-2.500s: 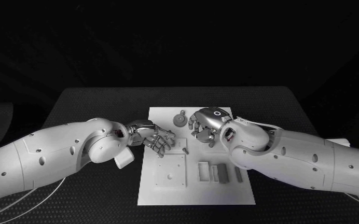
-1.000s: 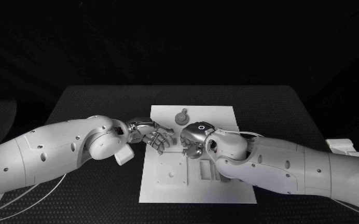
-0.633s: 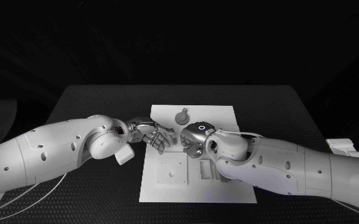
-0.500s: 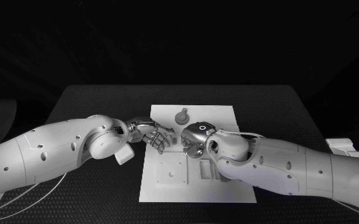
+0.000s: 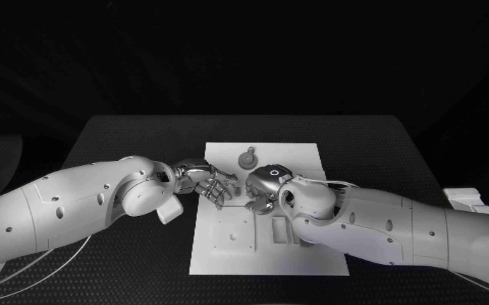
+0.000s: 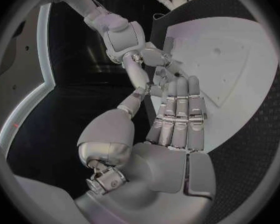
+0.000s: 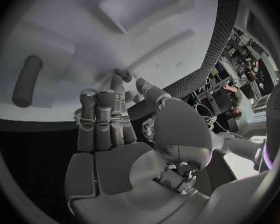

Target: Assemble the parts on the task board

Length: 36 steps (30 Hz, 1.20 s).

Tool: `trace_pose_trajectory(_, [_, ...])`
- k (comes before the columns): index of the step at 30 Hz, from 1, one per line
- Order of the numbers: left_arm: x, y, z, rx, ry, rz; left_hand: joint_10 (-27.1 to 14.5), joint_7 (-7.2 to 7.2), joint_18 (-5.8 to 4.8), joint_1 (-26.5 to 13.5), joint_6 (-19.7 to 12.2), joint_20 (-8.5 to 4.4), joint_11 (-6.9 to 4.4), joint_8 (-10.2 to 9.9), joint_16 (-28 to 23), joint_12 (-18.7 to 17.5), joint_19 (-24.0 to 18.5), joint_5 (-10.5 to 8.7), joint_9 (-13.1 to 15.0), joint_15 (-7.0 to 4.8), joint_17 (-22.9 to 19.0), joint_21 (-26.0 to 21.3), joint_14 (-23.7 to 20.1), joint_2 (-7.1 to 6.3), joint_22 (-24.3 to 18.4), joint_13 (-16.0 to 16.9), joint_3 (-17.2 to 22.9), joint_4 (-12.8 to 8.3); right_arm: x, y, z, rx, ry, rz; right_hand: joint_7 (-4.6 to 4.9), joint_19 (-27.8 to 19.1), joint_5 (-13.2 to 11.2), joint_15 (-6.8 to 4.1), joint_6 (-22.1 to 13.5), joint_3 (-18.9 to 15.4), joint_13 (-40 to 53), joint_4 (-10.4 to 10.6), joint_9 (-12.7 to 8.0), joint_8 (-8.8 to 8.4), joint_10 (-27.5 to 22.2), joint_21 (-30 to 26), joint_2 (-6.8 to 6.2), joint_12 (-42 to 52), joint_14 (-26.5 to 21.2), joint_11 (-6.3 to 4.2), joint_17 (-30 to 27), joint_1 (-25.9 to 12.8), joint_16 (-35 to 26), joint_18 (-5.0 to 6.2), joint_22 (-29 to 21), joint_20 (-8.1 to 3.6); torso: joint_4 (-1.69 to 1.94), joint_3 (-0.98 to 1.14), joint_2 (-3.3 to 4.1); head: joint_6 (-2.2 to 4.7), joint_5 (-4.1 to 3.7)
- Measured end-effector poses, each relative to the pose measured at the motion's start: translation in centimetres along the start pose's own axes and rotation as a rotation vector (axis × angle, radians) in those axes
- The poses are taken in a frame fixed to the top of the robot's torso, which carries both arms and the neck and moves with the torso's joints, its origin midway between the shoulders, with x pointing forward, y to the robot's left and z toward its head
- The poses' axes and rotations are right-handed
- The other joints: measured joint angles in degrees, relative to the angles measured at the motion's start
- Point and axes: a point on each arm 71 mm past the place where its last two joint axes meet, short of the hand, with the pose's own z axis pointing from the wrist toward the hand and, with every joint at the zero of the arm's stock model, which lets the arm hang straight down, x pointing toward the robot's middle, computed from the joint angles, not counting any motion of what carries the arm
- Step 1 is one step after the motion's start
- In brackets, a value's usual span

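1. Looking down from the head camera, both hands meet over the middle of the white task board [image 5: 306, 155], which lies in the centre of the black table [image 5: 122, 135].
2. The left hand [image 5: 209, 183] sits at the board's left edge, its fingers [image 6: 177, 115] lying straight and side by side, tips well above the board surface. In its wrist view the thumb reaches out toward the other hand's fingertips; I can't tell whether anything is pinched there.
3. The right hand [image 5: 263, 186] is just beside it, nearly touching, over the board's middle. Its fingers [image 7: 101, 118] run straight and together with the tips down at the board, thumb out to the side. Can't tell if it actually holds a part, the fingertips hide that spot.
4. A round grey part [image 5: 248, 158] lies on the far end of the board, a bit beyond both hands, not touched.
5. A raised square plate [image 5: 232, 237] sits on the near left of the board, closer to the robot than the left hand.
6. A dark rod-like part [image 7: 25, 80] lies on the board in the right wrist view, apart from the fingers.
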Motion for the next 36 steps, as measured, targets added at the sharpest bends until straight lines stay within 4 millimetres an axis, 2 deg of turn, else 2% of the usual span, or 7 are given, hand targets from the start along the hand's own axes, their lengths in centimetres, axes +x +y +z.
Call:
trace_pose_trajectory(3, [0.00,0.00,0.00,0.000,0.001,0.000,0.00,0.00,-0.08,0.00,0.00,0.00,0.00,0.00,0.00,0.00,0.00,0.00,0.00,0.00,0.00,0.00,0.00,0.00,0.00,0.00,0.00,0.00,0.00,-0.12,0.00,0.011,-0.002,-0.006,-0.54,0.78,0.00,-0.62,1.03,0.26,3.75,1.74,1.54,0.73,0.49,0.51,-0.97,2.11,0.53,-0.49,0.71,-0.97,0.74,0.03,0.01,-0.60,0.00,0.01,0.00,-0.03,-0.07])
trace_pose_trajectory(7, [0.01,0.00,0.00,0.000,0.002,0.000,0.00,0.00,-0.21,0.00,0.00,0.00,0.00,0.00,0.00,0.00,0.00,0.00,0.00,0.00,-0.01,0.00,0.00,0.00,0.00,0.00,0.00,0.00,0.03,-0.17,0.04,0.024,-0.005,-0.015,-1.46,1.48,0.00,-1.67,2.02,0.00,11.20,2.48,4.84,2.08,0.26,2.08,-1.27,5.74,0.97,-1.36,2.14,-0.74,2.41,0.06,0.02,-1.30,0.01,0.01,0.01,-0.05,-0.10])
trace_pose_trajectory(12, [0.02,0.00,0.00,0.000,0.004,0.001,0.00,0.00,-0.23,0.00,0.00,0.00,0.00,0.00,0.00,0.00,0.00,0.00,0.00,0.00,0.05,0.00,0.00,0.00,0.00,-0.01,0.00,0.00,0.07,-0.23,0.06,0.036,-0.009,-0.024,-2.23,1.70,0.00,-2.29,3.05,-0.04,18.20,2.53,10.18,3.65,-0.41,4.39,-1.33,10.18,1.58,-2.45,3.42,-0.68,4.23,0.17,0.01,-1.51,0.01,0.01,0.01,-0.05,-0.12])
trace_pose_trajectory(17, [0.03,0.01,-0.01,0.000,0.006,0.001,0.00,0.00,-0.25,0.00,0.00,0.00,0.00,0.00,0.00,0.00,0.00,0.00,-0.01,0.00,0.05,0.00,0.00,0.00,0.00,0.04,0.00,0.00,0.11,-0.22,0.08,0.042,-0.013,-0.032,-2.84,1.88,0.00,-2.91,3.64,-0.05,21.31,1.01,14.19,4.43,-0.55,6.18,-0.62,12.99,2.21,-2.78,4.14,0.04,5.61,0.39,0.01,-1.93,-0.02,0.01,0.01,-0.03,-0.12])
trace_pose_trajectory(24, [0.05,0.01,0.00,-0.001,0.008,0.002,0.00,0.00,-0.28,0.00,0.00,0.00,0.00,0.00,0.00,0.00,0.00,0.00,-0.01,0.00,0.09,0.00,0.00,0.00,0.00,0.04,0.00,0.00,0.18,-0.15,0.08,0.047,-0.018,-0.039,-3.76,2.18,0.00,-3.53,4.78,0.04,23.12,0.23,17.65,4.76,0.05,8.10,-0.15,15.23,2.84,-3.40,4.95,-0.43,7.22,0.42,0.01,-2.43,-0.06,0.03,0.03,-0.08,-0.06])
trace_pose_trajectory(32, [0.06,0.02,-0.01,-0.001,0.009,0.004,0.00,0.00,-0.38,0.00,0.00,0.00,0.00,0.00,0.00,0.00,0.00,0.00,-0.01,0.00,0.09,0.00,0.00,0.00,0.00,0.04,0.00,0.00,0.20,-0.01,0.16,0.049,-0.016,-0.045,-4.31,2.40,0.00,-3.87,6.01,0.34,23.82,-1.07,19.99,4.76,0.66,9.61,0.53,16.39,3.21,-4.02,5.96,-0.37,8.72,0.47,0.01,-2.65,-0.06,0.05,0.03,-0.09,-0.12])
trace_pose_trajectory(36, [0.06,0.02,-0.02,-0.001,0.010,0.004,0.00,0.00,-0.41,0.00,0.00,0.00,0.00,0.00,0.00,0.00,0.00,0.00,-0.01,0.00,0.09,0.00,0.00,0.00,-0.01,0.03,0.00,0.00,0.25,-0.26,0.02,0.052,-0.010,-0.049,-4.00,2.24,0.00,-3.87,6.67,0.44,23.85,-1.92,20.56,4.76,0.60,9.90,0.82,16.39,3.21,-4.08,6.13,-0.07,8.72,0.51,0.01,-2.81,-0.05,0.04,0.03,-0.06,-0.21])
